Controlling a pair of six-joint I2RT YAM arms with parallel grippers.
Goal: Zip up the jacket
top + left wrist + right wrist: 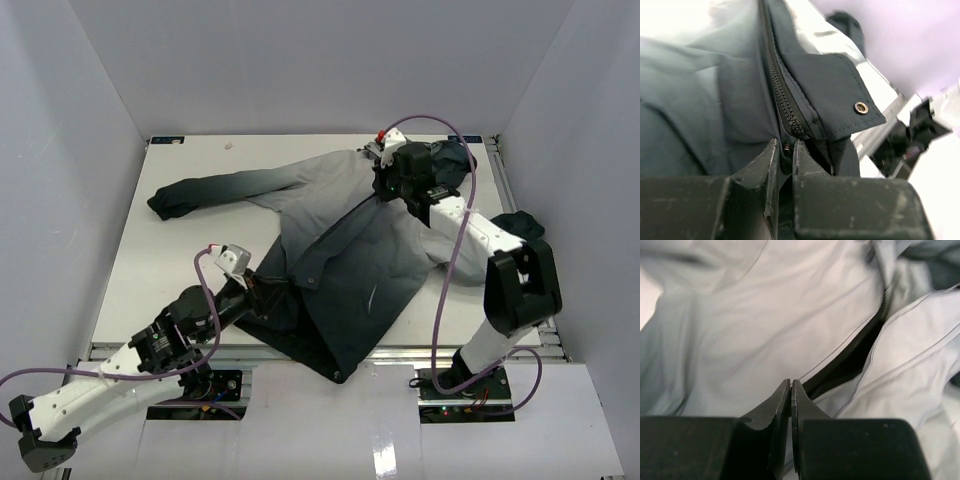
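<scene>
The jacket [340, 240] lies spread on the white table [150, 270]. Its pale grey body runs from the far right towards the near middle, where the dark hem reaches the table's near edge. One sleeve [210, 188] stretches to the far left, and the dark hood [450, 160] is bunched at the far right. The left gripper [262, 285] reaches in from the near left to the hem's left side. In its wrist view the left gripper [786, 147] has its fingers [765, 165] drawn close, pinching the dark fabric at the bottom end of the zipper [782, 100]. The zipper's black teeth rise away from the fingertips. Just right of them lies a dark flap [830, 85] with a small metal snap [860, 107]. The right gripper [385, 180] sits at the far end of the jacket, by the collar and just left of the hood. In its own view the right gripper [791, 384] has its fingers [777, 405] pressed together. Their tips lie against the pale fabric beside a dark gap [850, 357] between the two front panels. It is not possible to tell whether a fold of cloth is caught between them.
</scene>
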